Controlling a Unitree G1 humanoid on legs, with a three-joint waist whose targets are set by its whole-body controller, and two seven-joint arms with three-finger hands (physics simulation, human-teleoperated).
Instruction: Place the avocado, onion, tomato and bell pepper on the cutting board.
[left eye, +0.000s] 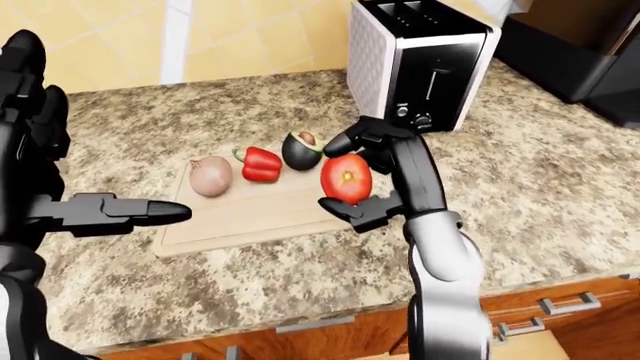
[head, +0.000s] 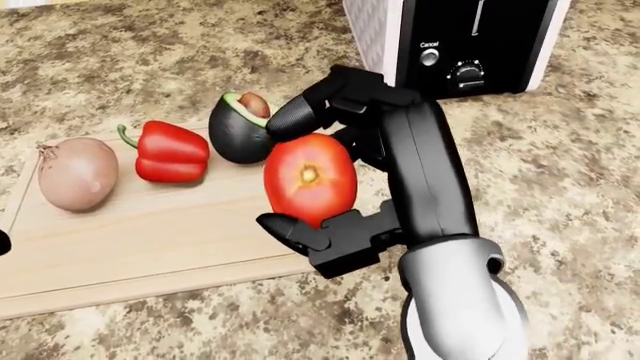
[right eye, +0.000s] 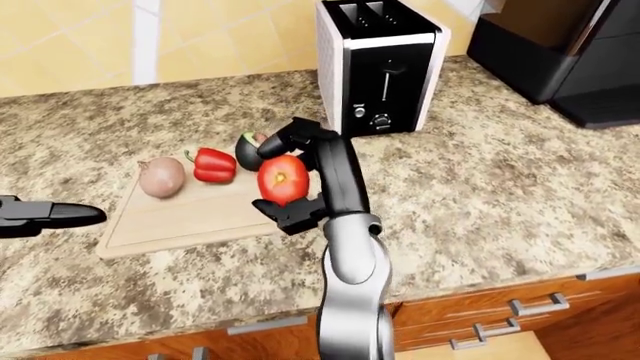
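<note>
red tomato (head: 310, 178): clamped in our right hand (head: 318, 174), one finger over its top and the others under it; it hangs above the right end of the cutting board (head: 150, 232), not touching the wood.
right hand state: closed round the tomato, nothing else in it.
left hand (left eye: 105, 211): raised at the left of the left-eye view, fingers spread, holding nothing, well apart from the board.
wooden board: already carries the onion (head: 75, 172), bell pepper (head: 170, 154) and avocado (head: 240, 127) in a row along its top edge, seen in the head view.
progress: we judge three of four placed; only the tomato is left.
free spot: bare wood just below and right of the avocado, close to the board's right edge.
risk, rolling: the tomato is round, so if we let go while it hangs high or near that edge, we think it could roll onto the granite bench (head: 560, 187).
risk, knock: our upper finger sits just beside the avocado; opening wide could nudge it off its place.
risk, toaster (left eye: 420, 60): stands near on the bench, beyond the board; a broad retreat of the arm might brush it.
</note>
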